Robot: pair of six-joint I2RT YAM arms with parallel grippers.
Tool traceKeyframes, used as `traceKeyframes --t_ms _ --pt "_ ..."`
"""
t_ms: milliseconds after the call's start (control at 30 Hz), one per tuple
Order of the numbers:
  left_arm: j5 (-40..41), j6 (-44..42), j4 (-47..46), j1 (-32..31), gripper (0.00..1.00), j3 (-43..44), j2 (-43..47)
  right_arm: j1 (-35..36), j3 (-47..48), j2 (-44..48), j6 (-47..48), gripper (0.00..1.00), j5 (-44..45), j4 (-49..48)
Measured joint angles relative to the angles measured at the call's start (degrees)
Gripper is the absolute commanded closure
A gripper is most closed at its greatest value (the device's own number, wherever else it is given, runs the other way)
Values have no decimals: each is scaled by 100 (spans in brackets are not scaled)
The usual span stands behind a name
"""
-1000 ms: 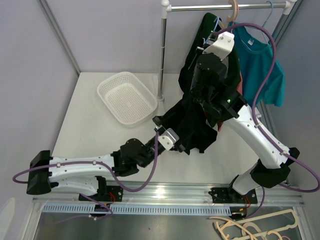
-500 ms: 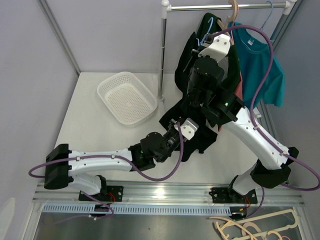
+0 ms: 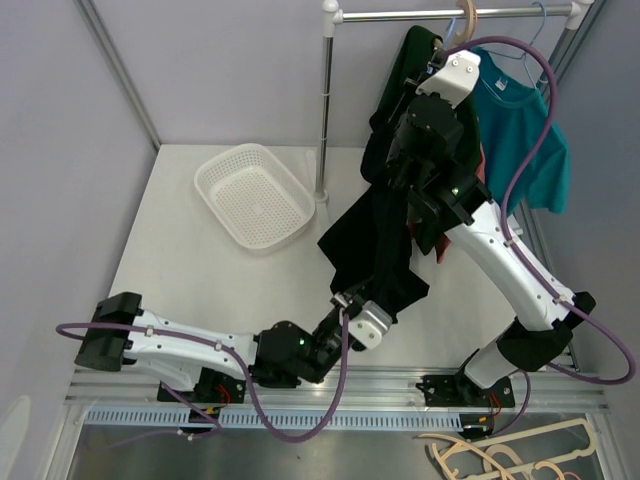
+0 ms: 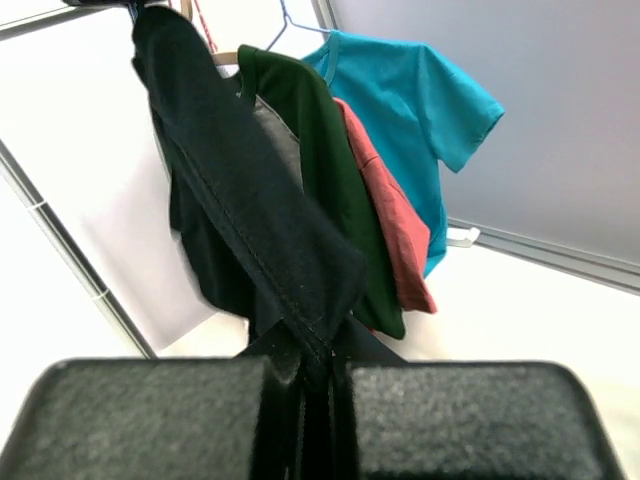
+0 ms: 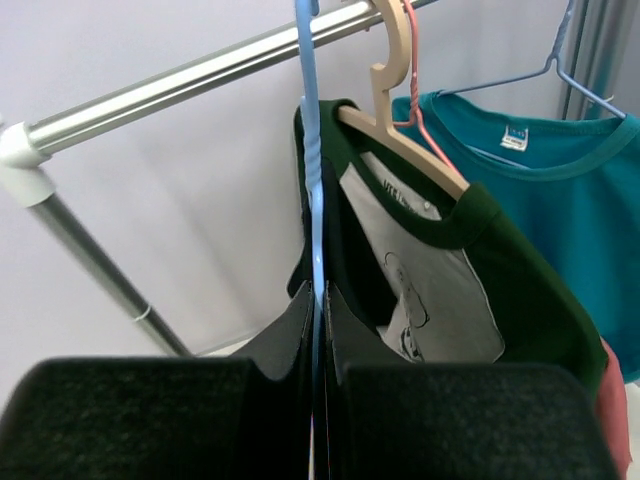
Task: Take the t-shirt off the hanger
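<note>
Your left gripper (image 4: 308, 390) was pressed together on the bottom edge of the black t-shirt (image 3: 376, 250), with a fold of dark cloth caught between the two pads. It sat well above the surface (image 3: 190, 280), to the right of the white basket (image 3: 254, 195). From that pinch the t-shirt ran up in a slanted, stretched band to the rail (image 3: 450, 13), where its upper part hung at the left end of the row of clothes.

Your right gripper (image 5: 320, 345) was up at that end of the rail, closed on the thin blue hanger (image 5: 311, 150). The hanger's stem rose straight from between the pads to its hook at the rail, and black cloth showed on both sides of the fingers. In the overhead view this gripper was mostly hidden behind its own wrist.

Just beside the blue hanger, a dark green shirt (image 5: 500, 250) with a grey front hung on a pale wooden hanger (image 5: 398, 95). Behind it were a red garment (image 4: 385, 200) and then a teal t-shirt (image 3: 525, 130) on a wire hanger (image 5: 540, 78).
</note>
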State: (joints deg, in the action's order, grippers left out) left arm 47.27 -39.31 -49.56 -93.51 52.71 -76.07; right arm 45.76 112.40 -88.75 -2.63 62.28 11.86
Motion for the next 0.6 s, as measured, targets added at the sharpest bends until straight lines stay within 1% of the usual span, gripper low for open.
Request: traceKeyframes --t_ms 67,133,267,333,400,500,600 --pt "221 -162 -400 -245 99 -142 -33 -142 81 -107 17 100 -68 7" --pt "348 -166 -588 -372 99 -192 -111 -243 199 -234 17 100 -155 37" --pt "525 -98 -870 -326 99 -254 -385 -269 463 -382 -59 100 -348 396" --pt "487 140 -750 -221 99 -258 -474 -258 608 -382 -195 100 -514 702" --pt "295 592 -306 63 99 -258 -470 -188 684 -332 -330 100 -636 907" --pt "-74 1311 372 682 99 -260 -411 -31 684 -116 -516 100 -813 1228" --pt "-297 1788 765 1305 99 -284 -334 94 688 170 -695 100 -999 1547"
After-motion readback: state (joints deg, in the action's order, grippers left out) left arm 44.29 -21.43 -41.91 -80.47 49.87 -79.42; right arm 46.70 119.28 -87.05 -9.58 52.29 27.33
